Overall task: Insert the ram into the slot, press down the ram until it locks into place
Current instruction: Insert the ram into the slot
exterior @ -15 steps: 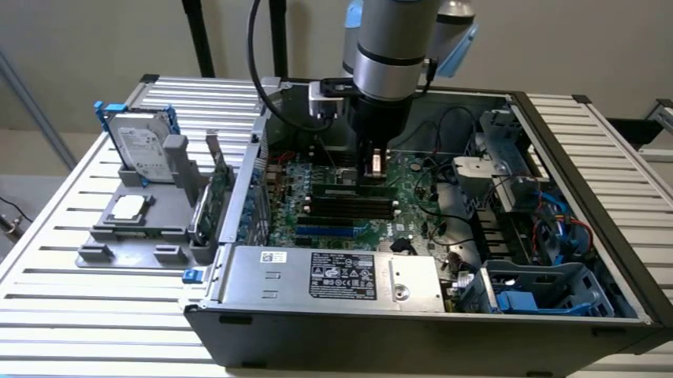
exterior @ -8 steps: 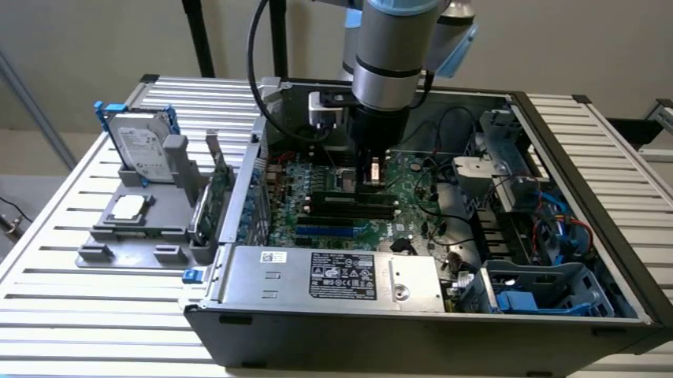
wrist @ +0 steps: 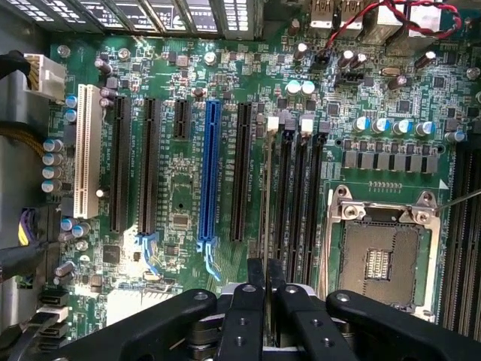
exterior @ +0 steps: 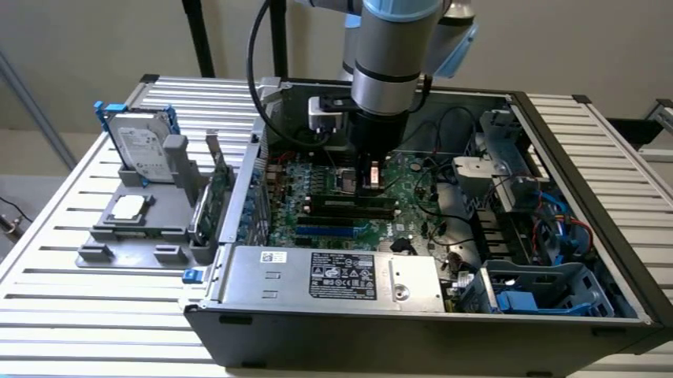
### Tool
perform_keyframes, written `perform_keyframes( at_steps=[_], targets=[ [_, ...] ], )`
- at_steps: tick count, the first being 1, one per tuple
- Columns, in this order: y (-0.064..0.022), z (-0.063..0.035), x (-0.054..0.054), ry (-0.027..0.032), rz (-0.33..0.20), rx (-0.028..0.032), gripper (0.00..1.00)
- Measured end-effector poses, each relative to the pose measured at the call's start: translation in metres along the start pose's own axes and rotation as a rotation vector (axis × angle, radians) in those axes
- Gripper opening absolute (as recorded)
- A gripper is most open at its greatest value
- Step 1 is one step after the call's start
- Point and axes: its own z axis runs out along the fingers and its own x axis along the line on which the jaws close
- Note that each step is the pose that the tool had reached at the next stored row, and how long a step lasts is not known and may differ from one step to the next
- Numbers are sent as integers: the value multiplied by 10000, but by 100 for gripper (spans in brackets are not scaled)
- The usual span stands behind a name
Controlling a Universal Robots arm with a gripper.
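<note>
My gripper (exterior: 368, 183) reaches down into the open computer case, just over the motherboard (exterior: 315, 177). In the wrist view the gripper (wrist: 266, 265) is shut on the ram (wrist: 267, 188). The ram shows edge-on as a thin pale line between the two black fingers (wrist: 254, 301). It runs along the black slot (wrist: 272, 226) of the parallel row that lies farthest from the CPU socket (wrist: 383, 248), with a white end clip (wrist: 272, 124) at the far end. Whether the ram sits in the slot or just above it I cannot tell. In the exterior view the slots (exterior: 347, 206) lie right below the gripper.
A bright blue socket (wrist: 208, 173) and a white socket (wrist: 89, 150) lie beside black expansion sockets. Red and black cables (wrist: 376, 19) cross one corner. The power supply (exterior: 326, 276) fills the case front. At the exterior view's left a grey fixture (exterior: 137, 228) holds a hard drive (exterior: 145, 146).
</note>
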Motion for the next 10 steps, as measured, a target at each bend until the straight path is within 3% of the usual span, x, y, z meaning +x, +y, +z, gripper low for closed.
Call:
perform_keyframes(
  at_steps=[10],
  targets=[
    [24,5,-2,-1,13,92,13]
  ],
)
